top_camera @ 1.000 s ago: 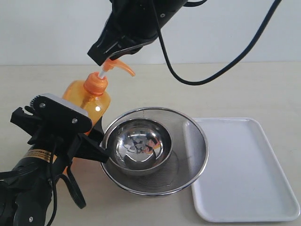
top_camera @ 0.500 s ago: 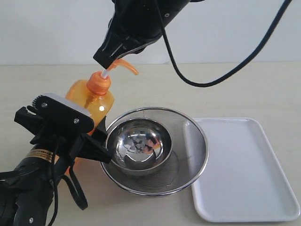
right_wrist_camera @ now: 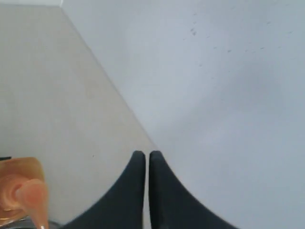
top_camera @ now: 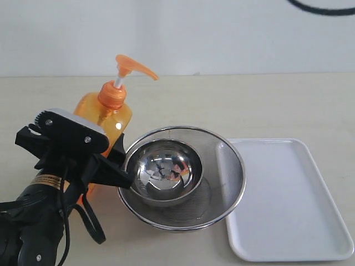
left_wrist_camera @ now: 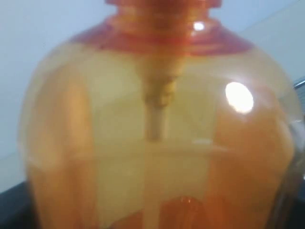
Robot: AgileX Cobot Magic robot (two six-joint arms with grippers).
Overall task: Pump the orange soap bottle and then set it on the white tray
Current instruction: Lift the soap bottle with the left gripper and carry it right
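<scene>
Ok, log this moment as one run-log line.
left end effector: shut on orange soap bottle | right end effector: shut, apart from pump head | bottle: beside mesh strainer, not on white tray

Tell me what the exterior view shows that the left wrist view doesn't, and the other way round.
Only the exterior view: the white tray, the steel mesh strainer with a steel bowl inside it, the bottle's pump head with nothing pressing on it, and the left gripper around the bottle's body.
Only the left wrist view: a close look through the translucent wall at the dip tube inside.
Both: the orange soap bottle, standing left of the strainer and not yet on the tray.
</scene>
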